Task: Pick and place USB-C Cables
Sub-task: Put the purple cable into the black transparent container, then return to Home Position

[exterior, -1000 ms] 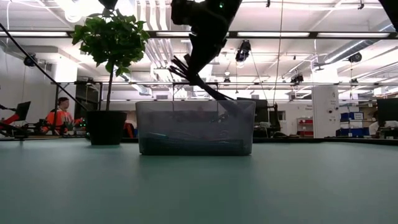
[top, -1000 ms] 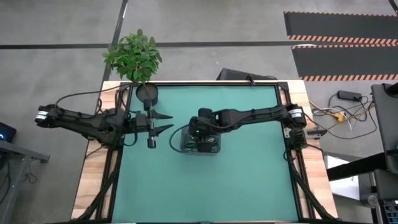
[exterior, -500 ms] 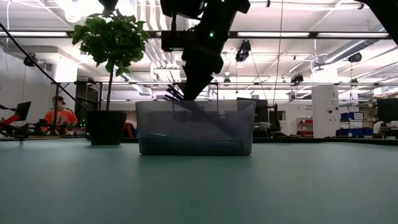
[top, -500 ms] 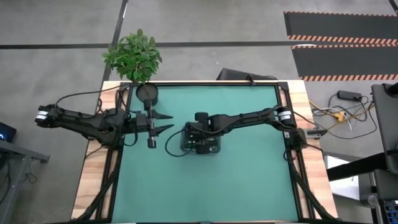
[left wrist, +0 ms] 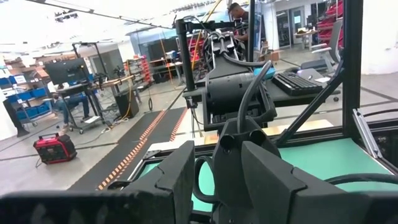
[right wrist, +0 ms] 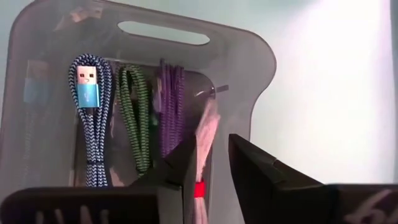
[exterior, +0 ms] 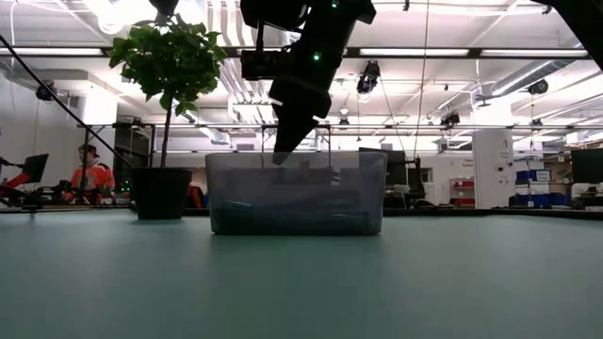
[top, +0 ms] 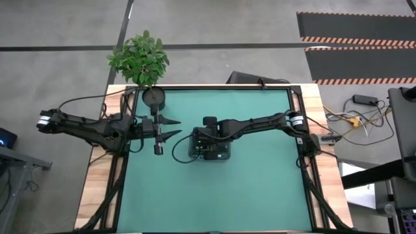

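The right gripper (right wrist: 208,168) is down over the clear bin (top: 209,146) in the middle of the bench (top: 260,188), fingers pointing into it. Inside, lying side by side along the bin floor: a blue-and-white cable (right wrist: 90,118), a green cable (right wrist: 134,118), a purple cable (right wrist: 169,109), and a white cable (right wrist: 208,134) with a red band. All four run the same way, long axes parallel, and in the right wrist view that axis runs straight out ahead of the fingers.

The white one sits right in the gap between the two fingers, which stand narrowly apart, one either side of it. Whether they are pinching it or only straddling it, I can't tell. That's the relation that counts: cable lengthwise along the fingers' reach, so a squeeze would close across its thin width. Looks like a grasp or a let-go right at the bin wall nearest the white coil.

From the low view the gripper (exterior: 283,151) tips sit at the bin's rim (exterior: 297,154).

The left gripper (top: 170,129) waits well off to the side, fingers partly open, empty. Right arm is clearly the nearer one.
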You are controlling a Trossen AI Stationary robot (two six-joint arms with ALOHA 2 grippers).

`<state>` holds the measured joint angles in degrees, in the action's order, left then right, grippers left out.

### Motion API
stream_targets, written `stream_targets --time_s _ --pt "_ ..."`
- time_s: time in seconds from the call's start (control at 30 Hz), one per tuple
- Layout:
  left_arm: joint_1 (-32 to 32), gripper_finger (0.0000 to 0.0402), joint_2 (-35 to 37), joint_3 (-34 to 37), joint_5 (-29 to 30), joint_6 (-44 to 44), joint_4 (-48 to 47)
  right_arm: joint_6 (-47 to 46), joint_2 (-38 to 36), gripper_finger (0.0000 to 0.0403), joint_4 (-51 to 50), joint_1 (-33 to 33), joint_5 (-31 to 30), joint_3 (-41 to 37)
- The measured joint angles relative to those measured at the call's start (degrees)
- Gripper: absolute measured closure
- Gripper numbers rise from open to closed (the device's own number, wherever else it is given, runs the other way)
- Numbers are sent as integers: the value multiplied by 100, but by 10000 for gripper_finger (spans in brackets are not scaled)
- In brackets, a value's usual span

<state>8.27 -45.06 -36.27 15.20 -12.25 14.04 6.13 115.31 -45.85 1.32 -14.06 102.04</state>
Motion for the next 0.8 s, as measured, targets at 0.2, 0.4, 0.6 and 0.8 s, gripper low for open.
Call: stream_targets --time_s 0.2,0.4,0.6,0.8 --pt "0 283 0 0 2 0 -2 -18 -17 317 -10 2 0 0" --pt "0 283 0 0 0 0 -95 -247 -167 321 25 56 12 -16" --pt "0 283 0 4 0 4 -181 -177 -438 336 734 318 55 -318" --pt "1 283 12 4 1 136 -292 93 -922 347 2314 579 52 -1221"
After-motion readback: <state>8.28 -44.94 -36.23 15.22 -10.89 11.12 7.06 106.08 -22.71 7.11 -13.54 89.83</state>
